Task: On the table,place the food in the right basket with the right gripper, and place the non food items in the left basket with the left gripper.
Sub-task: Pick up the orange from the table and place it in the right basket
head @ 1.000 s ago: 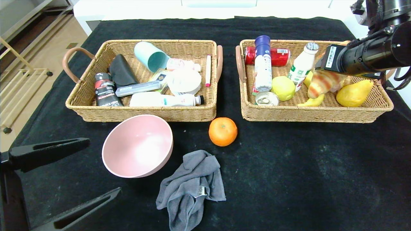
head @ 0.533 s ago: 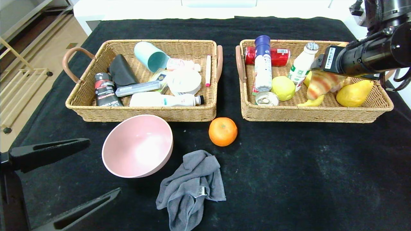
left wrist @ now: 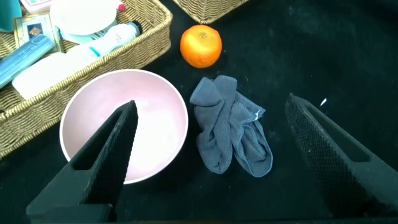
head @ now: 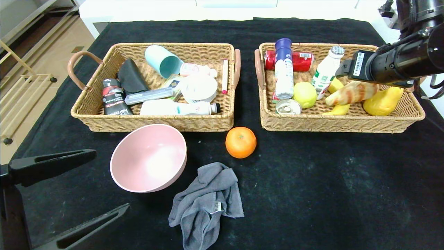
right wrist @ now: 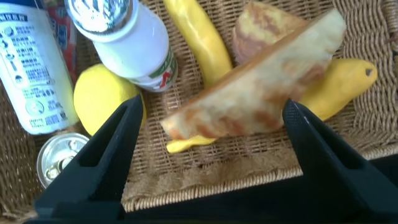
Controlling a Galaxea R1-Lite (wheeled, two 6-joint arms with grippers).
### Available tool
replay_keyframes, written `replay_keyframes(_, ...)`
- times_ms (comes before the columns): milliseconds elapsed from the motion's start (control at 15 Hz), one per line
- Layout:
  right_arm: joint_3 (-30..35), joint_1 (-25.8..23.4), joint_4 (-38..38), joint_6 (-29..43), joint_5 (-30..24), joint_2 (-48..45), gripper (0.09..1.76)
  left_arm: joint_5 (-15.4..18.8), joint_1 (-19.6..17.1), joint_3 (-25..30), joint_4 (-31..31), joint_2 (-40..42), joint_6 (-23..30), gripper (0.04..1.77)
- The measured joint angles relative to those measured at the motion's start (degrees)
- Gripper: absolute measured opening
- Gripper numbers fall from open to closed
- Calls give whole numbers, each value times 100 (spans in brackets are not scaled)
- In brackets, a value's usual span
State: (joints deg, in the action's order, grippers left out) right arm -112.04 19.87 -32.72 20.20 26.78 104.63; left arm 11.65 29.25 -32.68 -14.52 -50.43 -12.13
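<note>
An orange (head: 240, 142) sits on the black table (head: 312, 194) between the two baskets' front corners. A pale pink bowl (head: 149, 158) and a crumpled grey cloth (head: 208, 205) lie in front of the left basket (head: 152, 122). My left gripper (head: 111, 180) hovers open at the near left, and its wrist view has the bowl (left wrist: 152, 124) and the cloth (left wrist: 233, 134) below it. My right gripper (right wrist: 211, 112) is open above the right basket (head: 340, 124). The striped croissant (right wrist: 261, 93) lies free under it, on a banana (right wrist: 199, 37). A white bottle with a blue cap (head: 283, 67) lies there too.
The right basket also holds a lemon (head: 305, 94), a yellow pear (head: 381, 100), a red can (head: 301, 59), a tin (head: 288, 106) and a white drink bottle (head: 325, 73). The left basket is crowded with a teal cup (head: 163, 64), bottles and tubes. The table's left edge drops to the floor.
My right gripper has spread its fingers and let go of the croissant, which tipped from leaning upright to lying flat in the right basket. The left arm stayed still.
</note>
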Motion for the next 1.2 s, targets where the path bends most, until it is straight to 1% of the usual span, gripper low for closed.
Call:
replay_keyframes(133, 80, 107, -123, 50, -5, -80, 166, 0, 0, -2, 2, 9, -2, 172)
replay_keyframes(267, 356, 317, -149, 69, 0, -223, 167, -2, 0, -2, 2, 13, -5, 172)
replay_keyframes(533, 992, 1117, -140, 311, 55, -590, 168, -5, -4, -2, 5, 16, -2, 172)
replay_keyframes(667, 1169, 1568, -138, 422, 321, -706, 169, -5, -6, -2, 5, 13, -35, 172)
replay_keyframes(867, 1248, 2310, -99, 573, 535, -684, 170, -13, -4, 2, 5, 2, -73, 172)
replay_keyframes(1000, 1176, 2776, -85, 714, 775, -516, 170, -13, -4, 5, 6, 2, -85, 172)
replay_keyframes(1067, 1097, 2949, -74, 758, 833, -397, 170, -13, -6, 5, 5, 0, -84, 172)
replay_keyframes(1200, 896, 3117, -7, 833, 857, -152, 170, -13, -9, 5, 5, -4, -84, 172)
